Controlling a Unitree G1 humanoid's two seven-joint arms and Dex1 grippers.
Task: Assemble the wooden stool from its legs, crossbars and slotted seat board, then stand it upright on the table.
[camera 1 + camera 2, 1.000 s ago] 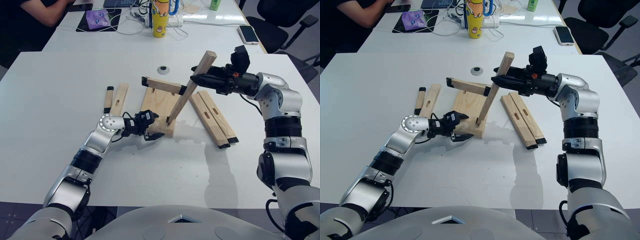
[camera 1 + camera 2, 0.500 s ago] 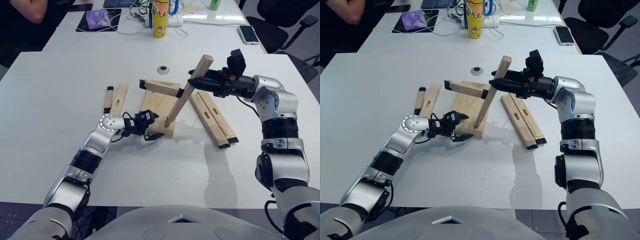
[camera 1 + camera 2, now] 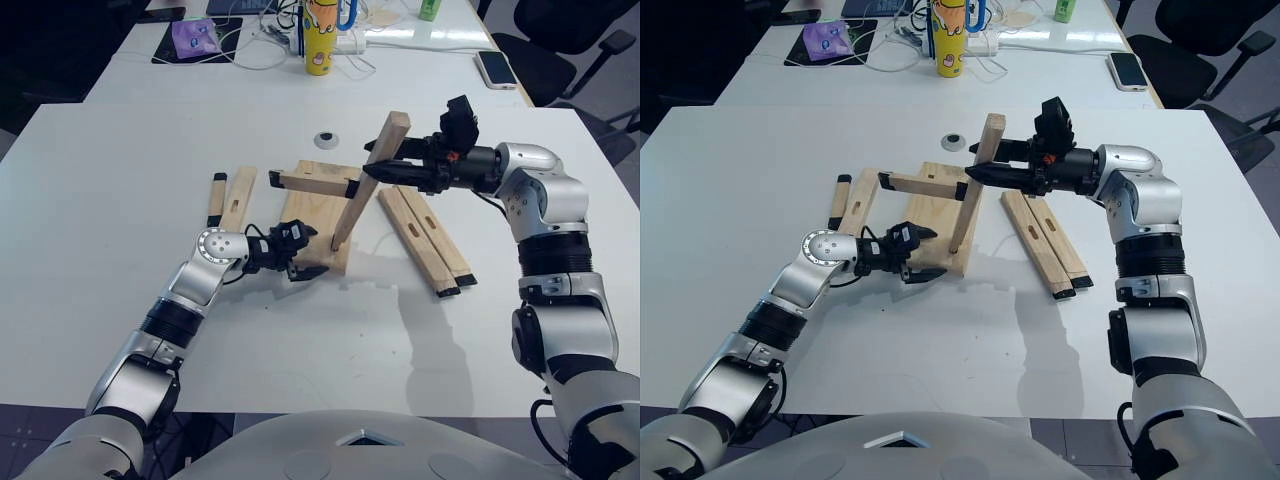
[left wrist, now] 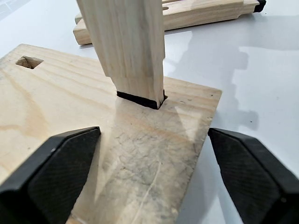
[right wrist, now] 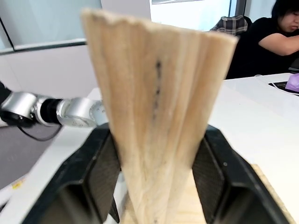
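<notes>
1. Because its lower end is being set into a slot near the corner of the seat board (image 3: 308, 220), the leg (image 3: 355, 207) is held aslant over the board. It is clamped above its middle by the right gripper (image 3: 372, 172). In the left wrist view the foot of the leg is seen entered in the slot, but not squarely.
2. One crossbar (image 3: 312, 182) is already joined to this leg. It is carried level above the board, pointing toward the robot's left.
3. The seat board lies flat on the table (image 3: 120, 180). It is judged to be kept there as the base for fitting.
4. The left gripper (image 3: 318, 250) is placed at the board's near corner, close to the slot in use, probably to steady the board. Its fingers (image 4: 56, 168) are spread wide, one over the board and one off its edge. Contact with the wood cannot be told.
5. Count of parts:
   - Seat board: one.
   - Leg in hand: one, with one crossbar attached.
   - Slotted legs (image 3: 425, 235): two, laid side by side just beside the board on the robot's right.
   - Other pieces (image 3: 238, 198): one short crossbar and one longer slotted leg, laid side by side on the robot's left.
6. Slots seen in the left wrist view: two, one occupied by the leg and one open hole (image 4: 29, 61).
</notes>
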